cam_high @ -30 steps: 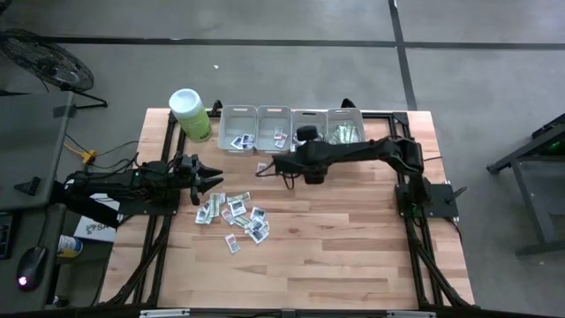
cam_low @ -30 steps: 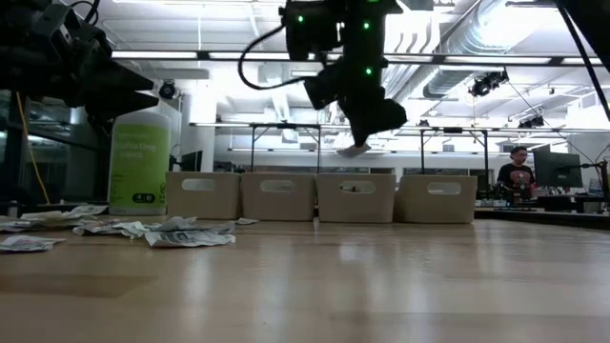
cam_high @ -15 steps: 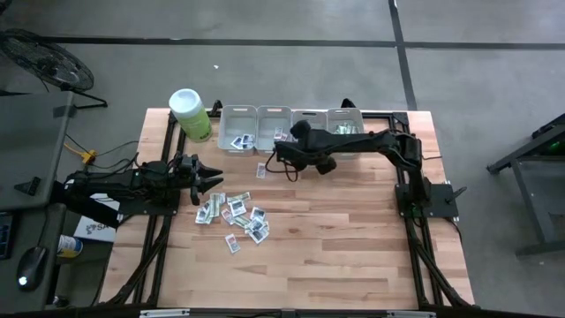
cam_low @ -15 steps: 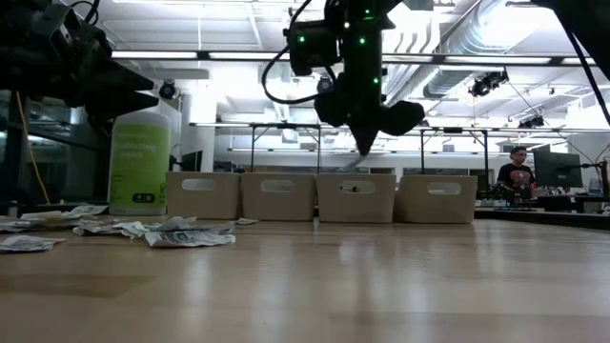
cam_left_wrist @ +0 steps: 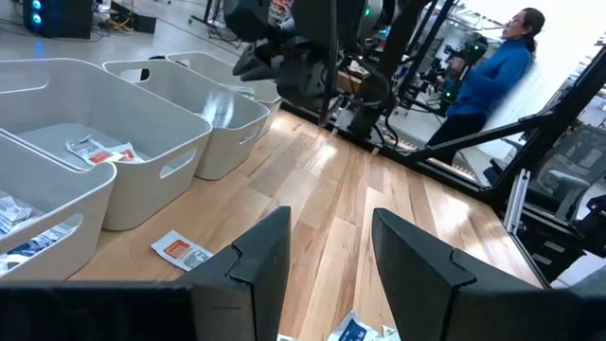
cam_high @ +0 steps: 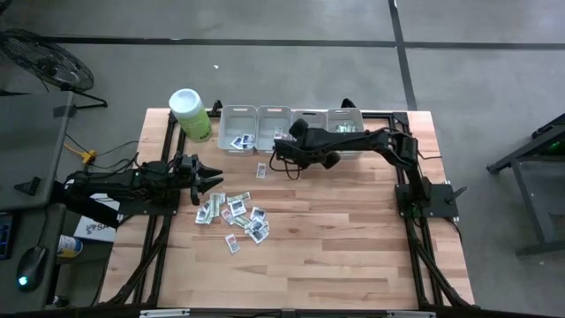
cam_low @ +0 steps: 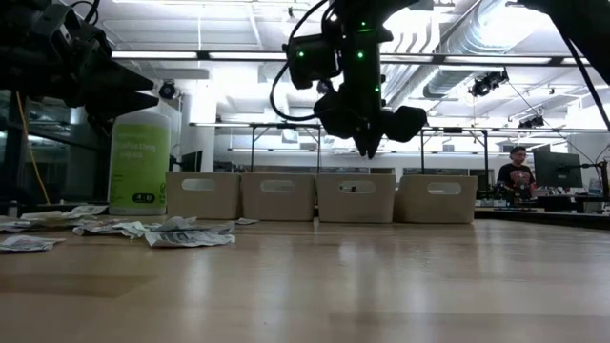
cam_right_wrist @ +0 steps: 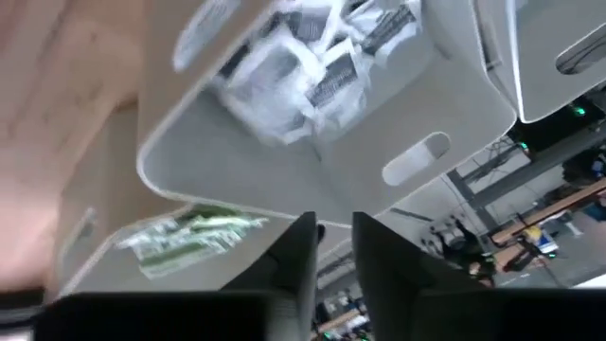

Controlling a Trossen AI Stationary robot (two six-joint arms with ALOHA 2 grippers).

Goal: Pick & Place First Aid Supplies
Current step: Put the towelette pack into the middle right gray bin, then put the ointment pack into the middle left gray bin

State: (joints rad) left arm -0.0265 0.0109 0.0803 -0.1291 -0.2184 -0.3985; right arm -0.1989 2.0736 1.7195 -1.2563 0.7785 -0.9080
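Several first aid packets [cam_high: 237, 215] lie loose in a pile on the wooden table, seen in the low view as packets [cam_low: 143, 230]. Four grey bins [cam_high: 291, 126] stand in a row at the far edge. My right gripper [cam_right_wrist: 333, 254] hovers slanting down over the third bin from the left [cam_low: 355, 197], which holds white printed packets [cam_right_wrist: 284, 66]. Its fingers stand a little open with nothing between them. The bin beside it holds green-and-white strips [cam_right_wrist: 185, 232]. My left gripper [cam_left_wrist: 331, 275] waits open and level at the left of the pile, touching nothing.
A lime-green canister [cam_high: 192, 115] with a white lid stands left of the bins. One packet [cam_left_wrist: 182, 250] lies alone in front of the bins. The table's near half is mostly bare wood [cam_high: 300, 265]. A person [cam_left_wrist: 492, 76] stands in the room beyond the table.
My right gripper has gone toward the far edge over the bins and has rolled about its own line. The white packet that hung from its fingertips no longer shows there.
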